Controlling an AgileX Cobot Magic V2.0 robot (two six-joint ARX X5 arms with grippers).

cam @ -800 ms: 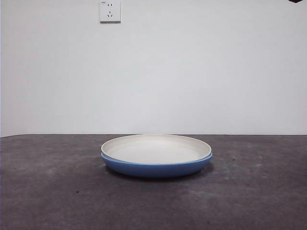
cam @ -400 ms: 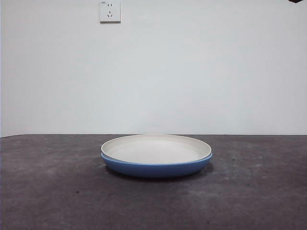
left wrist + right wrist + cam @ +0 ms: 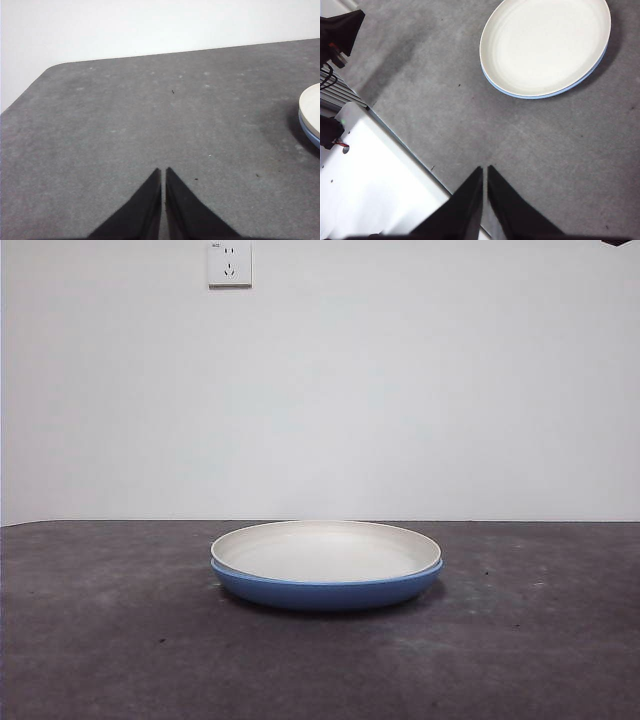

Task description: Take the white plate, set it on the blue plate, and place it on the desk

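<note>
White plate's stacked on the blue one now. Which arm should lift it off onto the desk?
Probably right. The right gripper hangs above the desk with most of the white plate on the blue plate in view; the left gripper sees only their edge.

You can see only the outer side of the blue plate [image 3: 325, 592] in the front view, because the white plate [image 3: 325, 551] sits in it and hides its inside. In the left wrist view, the picture's edge cuts both plates off, so you get just a slice of white rim [image 3: 311, 106] with a thin blue strip [image 3: 309, 134] under it. In the right wrist view, you see the blue plate only as a thin edge [image 3: 540, 95] under the white one. A black tip [image 3: 616, 243] at the front view's top corner is cut off too; you cannot tell which arm it is
</note>
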